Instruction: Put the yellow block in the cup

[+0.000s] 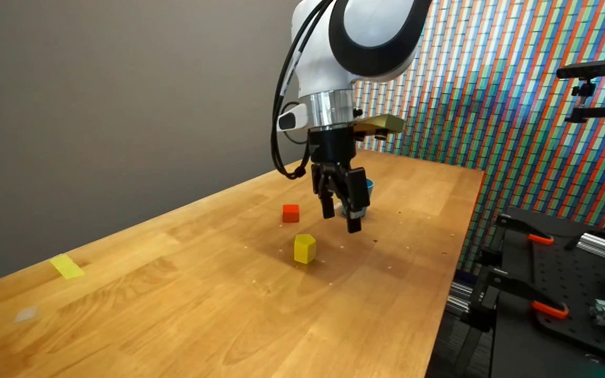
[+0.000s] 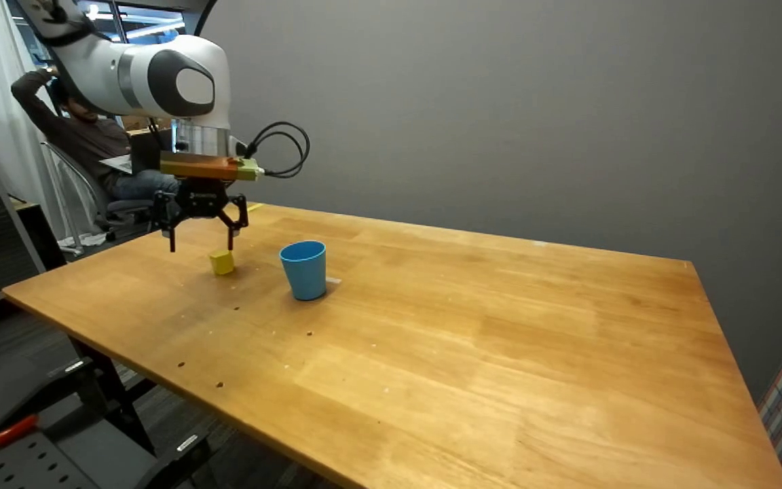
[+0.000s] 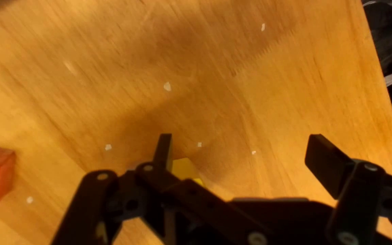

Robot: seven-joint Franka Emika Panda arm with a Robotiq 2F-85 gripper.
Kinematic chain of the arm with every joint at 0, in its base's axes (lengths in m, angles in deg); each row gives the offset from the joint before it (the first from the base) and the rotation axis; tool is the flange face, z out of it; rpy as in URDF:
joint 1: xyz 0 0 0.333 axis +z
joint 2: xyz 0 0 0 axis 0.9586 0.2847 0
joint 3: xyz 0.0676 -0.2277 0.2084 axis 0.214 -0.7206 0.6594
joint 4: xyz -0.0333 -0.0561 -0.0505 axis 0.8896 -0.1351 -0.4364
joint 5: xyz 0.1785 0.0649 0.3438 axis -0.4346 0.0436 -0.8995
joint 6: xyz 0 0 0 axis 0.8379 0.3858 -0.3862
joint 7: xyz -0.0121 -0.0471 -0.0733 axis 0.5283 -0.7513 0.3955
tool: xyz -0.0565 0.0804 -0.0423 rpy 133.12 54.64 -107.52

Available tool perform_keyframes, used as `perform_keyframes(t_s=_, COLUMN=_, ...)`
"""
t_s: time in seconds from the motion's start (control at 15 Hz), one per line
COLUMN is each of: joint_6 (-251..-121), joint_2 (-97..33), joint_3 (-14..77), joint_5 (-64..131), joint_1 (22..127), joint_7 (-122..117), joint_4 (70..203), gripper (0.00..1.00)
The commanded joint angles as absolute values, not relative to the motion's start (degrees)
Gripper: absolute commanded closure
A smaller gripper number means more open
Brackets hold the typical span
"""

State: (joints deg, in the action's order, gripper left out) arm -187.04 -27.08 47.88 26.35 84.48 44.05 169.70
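wrist view: yellow block (image 3: 183,169) partly behind 1 gripper finger (image 3: 163,153).

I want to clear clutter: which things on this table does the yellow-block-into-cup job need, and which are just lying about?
For the job: yellow block, blue cup.
Just lying about: red block, flat yellow strip, pale scraps.

Bright light falls on my desk (image 2: 533,339); in an exterior view, soft shadow lies below my end effector (image 1: 341,218) and pale sheen whitens the patterned wall (image 1: 457,31) beyond the desk's far edge. My wrist view is blurrier, shadowed, lighter along the desk's edge.
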Motion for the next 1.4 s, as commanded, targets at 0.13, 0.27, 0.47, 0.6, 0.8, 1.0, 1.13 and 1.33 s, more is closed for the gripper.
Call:
perform_keyframes(t_s=0.13, joint_6=-186.9, joint_2=-18.6, joint_3=51.3, joint_5=27.8, joint_1=82.4, joint_7=48.7, joint_4=160.7, gripper=0.0)
perform_keyframes(t_s=0.27, joint_6=-188.4, joint_2=-16.3, joint_3=50.9, joint_5=29.0, joint_1=82.5, joint_7=49.1, joint_4=159.0, gripper=0.0)
perform_keyframes(t_s=0.47, joint_6=-189.9, joint_2=-13.7, joint_3=50.9, joint_5=30.2, joint_1=82.2, joint_7=49.0, joint_4=157.1, gripper=0.0)
perform_keyframes(t_s=0.6, joint_6=-190.9, joint_2=-12.5, joint_3=51.1, joint_5=30.8, joint_1=81.7, joint_7=49.2, joint_4=156.4, gripper=0.25)
perform_keyframes(t_s=0.8, joint_6=-190.8, joint_2=-11.3, joint_3=52.1, joint_5=30.4, joint_1=80.9, joint_7=50.1, joint_4=155.6, gripper=0.42)
perform_keyframes(t_s=1.0, joint_6=-190.2, joint_2=-11.9, joint_3=53.8, joint_5=28.5, joint_1=79.4, joint_7=50.4, joint_4=155.5, gripper=0.66)
perform_keyframes(t_s=1.13, joint_6=-189.7, joint_2=-13.0, joint_3=54.3, joint_5=28.2, joint_1=78.6, joint_7=49.9, joint_4=155.9, gripper=0.78)
perform_keyframes(t_s=1.33, joint_6=-190.9, joint_2=-16.2, joint_3=52.9, joint_5=29.5, joint_1=78.5, joint_7=47.9, joint_4=157.7, gripper=0.78)
